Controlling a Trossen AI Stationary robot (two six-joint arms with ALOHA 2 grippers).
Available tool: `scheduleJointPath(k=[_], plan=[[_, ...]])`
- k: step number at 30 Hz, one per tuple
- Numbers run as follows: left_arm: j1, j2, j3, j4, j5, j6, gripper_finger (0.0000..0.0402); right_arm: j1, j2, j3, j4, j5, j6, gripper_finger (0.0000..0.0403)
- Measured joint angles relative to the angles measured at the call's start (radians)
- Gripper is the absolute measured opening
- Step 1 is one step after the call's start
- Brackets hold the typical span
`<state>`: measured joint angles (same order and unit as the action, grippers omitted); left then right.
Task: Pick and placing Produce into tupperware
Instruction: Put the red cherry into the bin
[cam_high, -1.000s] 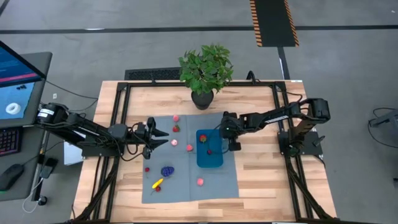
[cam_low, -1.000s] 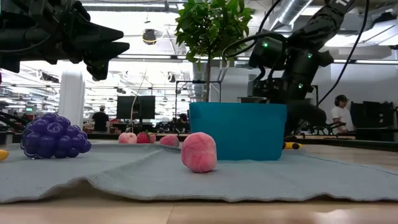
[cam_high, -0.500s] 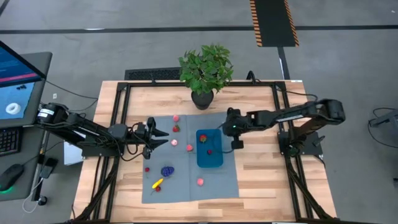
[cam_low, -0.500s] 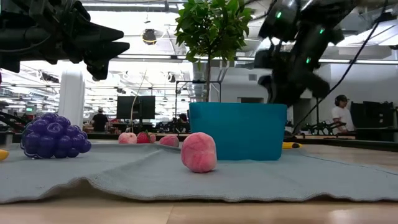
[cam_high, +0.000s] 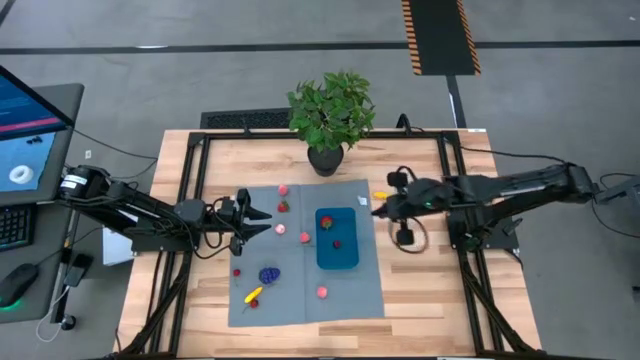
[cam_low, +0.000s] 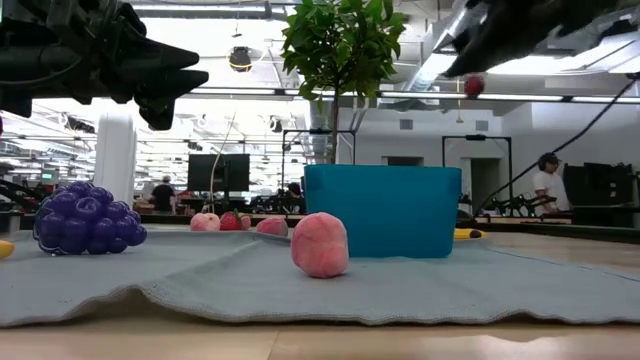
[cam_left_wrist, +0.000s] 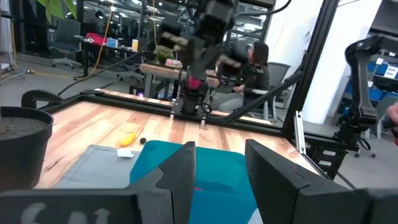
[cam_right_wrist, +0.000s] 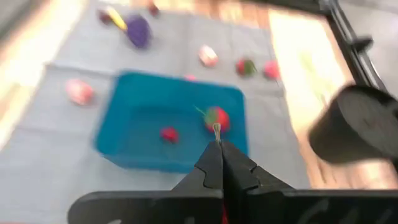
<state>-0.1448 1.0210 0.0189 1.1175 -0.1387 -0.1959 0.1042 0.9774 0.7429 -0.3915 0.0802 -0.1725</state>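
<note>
Pink fruit (cam_high: 321, 292) and grapes (cam_high: 269, 274) lie loose on the near mat (cam_high: 300, 308). Your left gripper (cam_high: 265, 221) hovers partly open, left of the blue container (cam_high: 320, 252). The right gripper (cam_high: 380, 210), pinched on a small red fruit (cam_low: 474, 85), has swung right, off the container, in the last half second. The fruit could drop on bare wood.

The shallow blue plastic tupperware (cam_high: 337, 238) sits on the right part of the big grey-blue cloth mat (cam_high: 300, 298), two tiny toy pieces (cam_high: 331, 233) inside it. Most of the other small toy produce (cam_high: 269, 274) is scattered left of it; the leafy potted plant (cam_high: 331, 115) stands behind.
</note>
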Motion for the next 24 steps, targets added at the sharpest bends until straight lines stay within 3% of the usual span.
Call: scheduleJointPath(k=[6,13,24], plan=[[0.0,0.0,0.0,0.001,-0.006,-0.018,0.013,0.099,-0.169,-0.162,0.135,0.003,0.145,0.0014],[0.0,0.0,0.0,0.008,-0.008,-0.018,0.013,0.238,-0.311,-0.411,0.485,0.029,0.243,0.0013],[0.0,0.0,0.0,0.012,-0.008,-0.018,0.013,0.394,-0.359,-0.725,1.005,0.027,0.278,0.0014]])
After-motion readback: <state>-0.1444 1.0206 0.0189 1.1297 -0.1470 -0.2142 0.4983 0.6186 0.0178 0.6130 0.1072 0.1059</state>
